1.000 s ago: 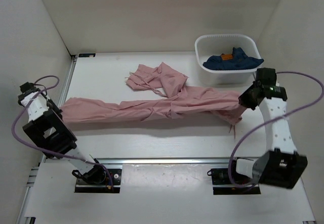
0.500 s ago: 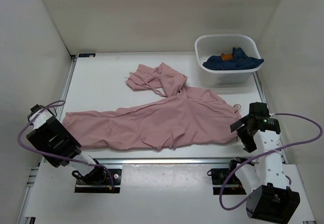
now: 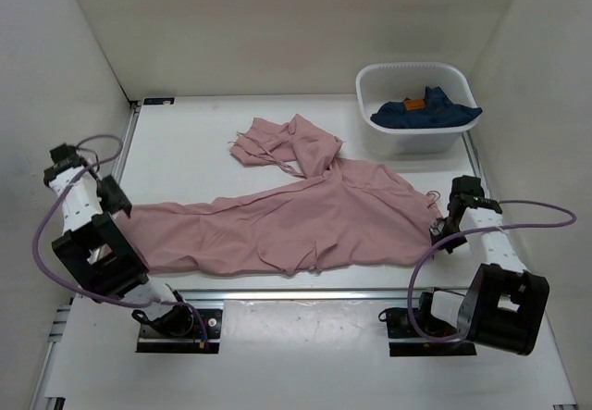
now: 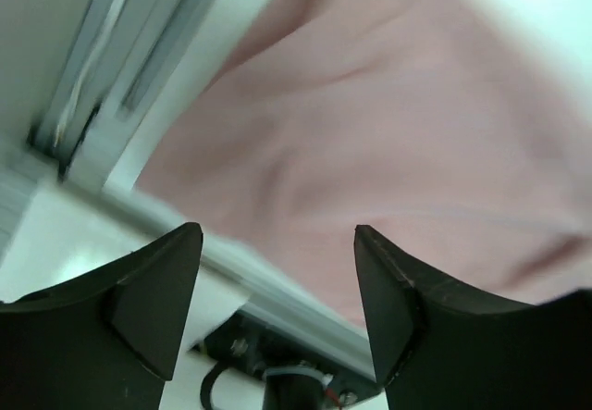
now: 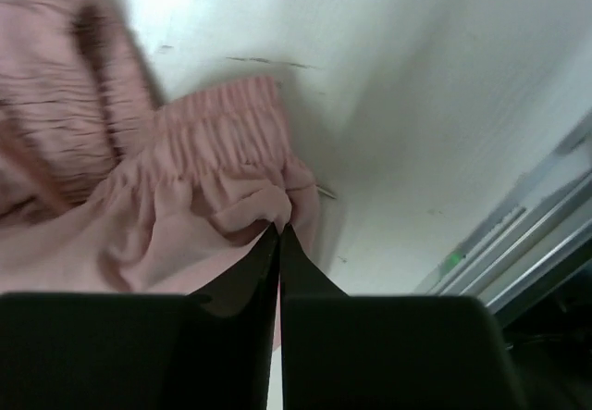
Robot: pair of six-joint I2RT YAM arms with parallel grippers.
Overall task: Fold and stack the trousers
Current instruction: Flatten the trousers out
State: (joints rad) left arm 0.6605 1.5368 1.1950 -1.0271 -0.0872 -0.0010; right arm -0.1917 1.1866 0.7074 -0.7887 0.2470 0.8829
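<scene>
The dusty-pink trousers (image 3: 296,225) lie spread across the near half of the table. One leg reaches left, the other is bunched toward the back, and the waist is at the right. My left gripper (image 3: 118,208) hovers at the left leg's end. In the left wrist view it (image 4: 277,229) is open and empty, with pink cloth (image 4: 370,105) beyond the fingers. My right gripper (image 3: 442,229) sits at the waist's right edge. In the right wrist view it (image 5: 279,228) is shut, its tips pinching a small fold of the gathered waistband (image 5: 222,142).
A white tub (image 3: 388,137) at the back right holds a navy-blue garment (image 3: 425,112) with an orange tag. White walls enclose the table on three sides. A metal rail (image 3: 305,292) runs along the near edge, just in front of the cloth.
The trousers were drawn toward the near edge and laid flat. My left gripper let go of the leg end and opened. My right gripper opened, dropped low, then shut at the waistband.
</scene>
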